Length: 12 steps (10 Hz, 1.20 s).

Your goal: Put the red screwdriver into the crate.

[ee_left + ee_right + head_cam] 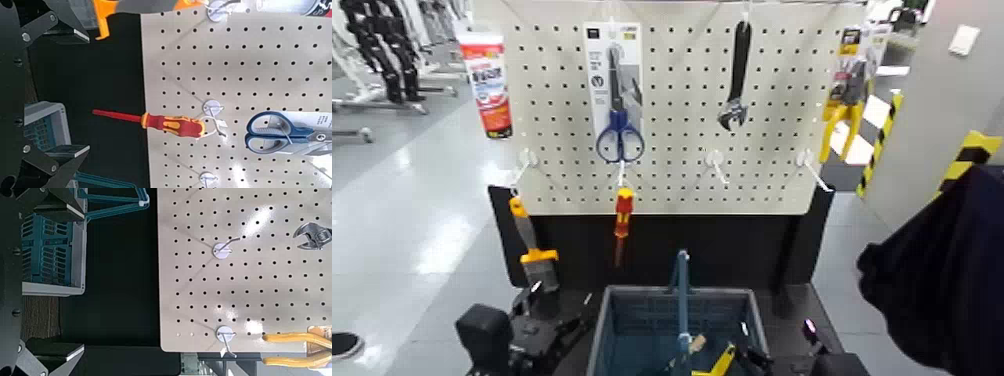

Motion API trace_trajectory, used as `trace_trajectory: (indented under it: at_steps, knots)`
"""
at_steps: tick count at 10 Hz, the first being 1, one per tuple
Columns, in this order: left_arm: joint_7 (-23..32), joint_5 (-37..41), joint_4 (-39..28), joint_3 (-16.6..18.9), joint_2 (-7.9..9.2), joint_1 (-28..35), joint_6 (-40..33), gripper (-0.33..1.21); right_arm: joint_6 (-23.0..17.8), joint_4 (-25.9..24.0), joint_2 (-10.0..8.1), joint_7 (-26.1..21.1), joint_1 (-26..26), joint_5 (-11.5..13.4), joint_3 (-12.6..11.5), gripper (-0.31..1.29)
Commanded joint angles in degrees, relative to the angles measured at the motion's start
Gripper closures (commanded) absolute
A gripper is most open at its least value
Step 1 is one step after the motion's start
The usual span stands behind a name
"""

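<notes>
The red screwdriver hangs from a hook low in the middle of the pegboard, shaft down. In the left wrist view it lies ahead of my left gripper, which is open, empty and well short of it. The blue-grey crate with its upright blue handle stands on the table below the screwdriver, with some tools inside. My left gripper sits low by the crate's left side. My right gripper is low by the crate's right side, open and empty, with the crate in front of it.
The pegboard also holds blue scissors, a black wrench, yellow pliers and a red-and-white tube. An orange-handled brush tool hangs at lower left. A dark blue shape fills the right.
</notes>
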Motion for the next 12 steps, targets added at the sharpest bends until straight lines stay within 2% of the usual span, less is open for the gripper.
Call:
trace_trajectory:
  at_steps: [1, 4, 7, 10, 12]
  knots:
    - [-4.3, -0.2, 0.2, 1.4, -0.23, -4.6, 4.5, 0.3, 0.0, 0.2, 0.0, 0.0, -0.1, -0.5, 0.1, 0.14]
    - [-9.5, -0.3, 1.4, 0.3, 1.27, -9.9, 8.7, 0.31, -0.1, 0.5, 0.0, 0.1, -0.4, -1.0, 0.4, 0.14]
    - [-12.4, -0.2, 3.8, -0.6, 1.71, -14.5, 9.9, 0.31, -0.2, 0.6, -0.09, 0.2, -0.6, -1.2, 0.4, 0.14]
    - [-15.8, 0.0, 8.4, -3.7, 3.2, -20.7, 11.2, 0.31, -0.4, 0.7, -0.36, 0.3, -0.9, -1.6, 0.7, 0.14]
    - [-17.6, 0.9, 11.2, -4.5, 3.38, -23.5, 11.6, 0.31, -0.4, 0.8, -0.44, 0.3, -0.9, -1.6, 0.7, 0.14]
